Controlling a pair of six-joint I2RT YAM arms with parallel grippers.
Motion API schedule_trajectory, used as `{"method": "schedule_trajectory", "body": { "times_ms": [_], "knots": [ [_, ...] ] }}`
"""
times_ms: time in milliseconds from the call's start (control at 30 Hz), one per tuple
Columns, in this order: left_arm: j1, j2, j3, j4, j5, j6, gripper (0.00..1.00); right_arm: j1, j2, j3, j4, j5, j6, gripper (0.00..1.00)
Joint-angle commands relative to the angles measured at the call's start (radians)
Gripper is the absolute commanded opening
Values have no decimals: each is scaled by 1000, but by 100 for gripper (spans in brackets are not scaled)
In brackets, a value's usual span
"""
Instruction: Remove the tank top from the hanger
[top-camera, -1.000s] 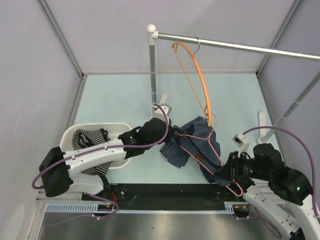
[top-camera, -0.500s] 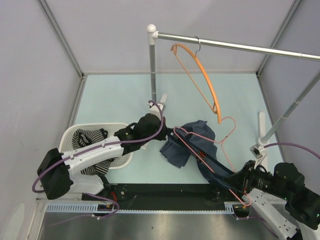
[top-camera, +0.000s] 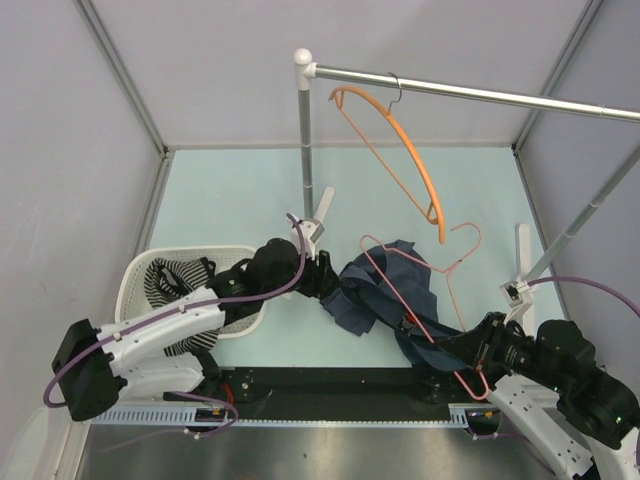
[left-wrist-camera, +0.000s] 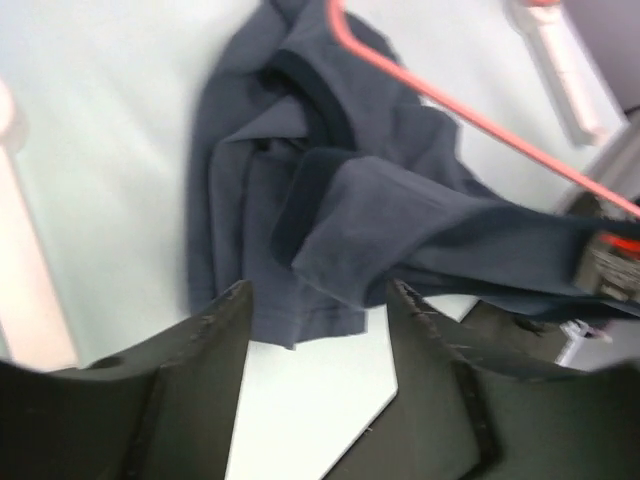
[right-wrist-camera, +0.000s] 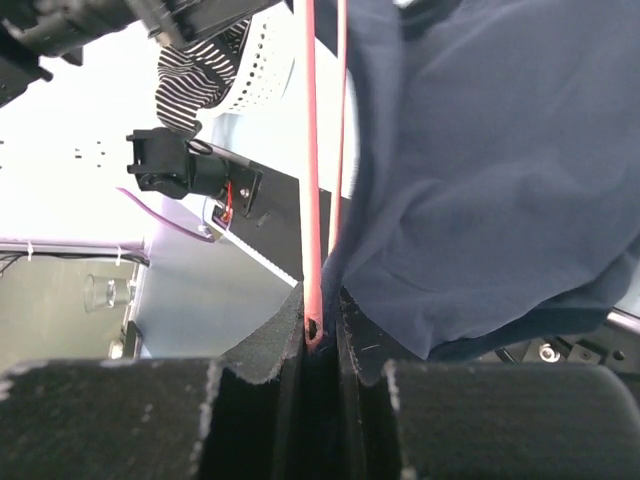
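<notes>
Well apart from striped garment (top-camera: 170, 278) in basket (top-camera: 190, 250), spreading left gripper (left-wrist-camera: 315, 320) beside tank top (top-camera: 375, 290). Pinching pink wire hanger (right-wrist-camera: 310, 150) with right gripper (right-wrist-camera: 320, 335).

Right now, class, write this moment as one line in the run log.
striped garment: in basket | orange hanger: bare, on rail | left gripper: open by navy tank top | right gripper: shut on pink hanger
</notes>
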Motion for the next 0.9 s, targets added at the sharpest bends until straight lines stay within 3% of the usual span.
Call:
{"method": "schedule_trajectory", "body": {
  "times_ms": [0,67,200,433,867],
  "knots": [
    [7,-136,-17,75,125,99,69,0,15,-25,95,-40,19,0],
    [7,-194,-13,98,177,137,75,0,34,-54,130,-83,21,0],
    [-13,-214,8,159,272,171,79,0,67,-109,211,-163,19,0],
    [-198,-59,183,97,76,390,79,0,184,-155,340,-295,-27,0],
    [-220,172,356,169,-22,194,79,2,256,-192,388,-355,-99,0]
  ]
}}
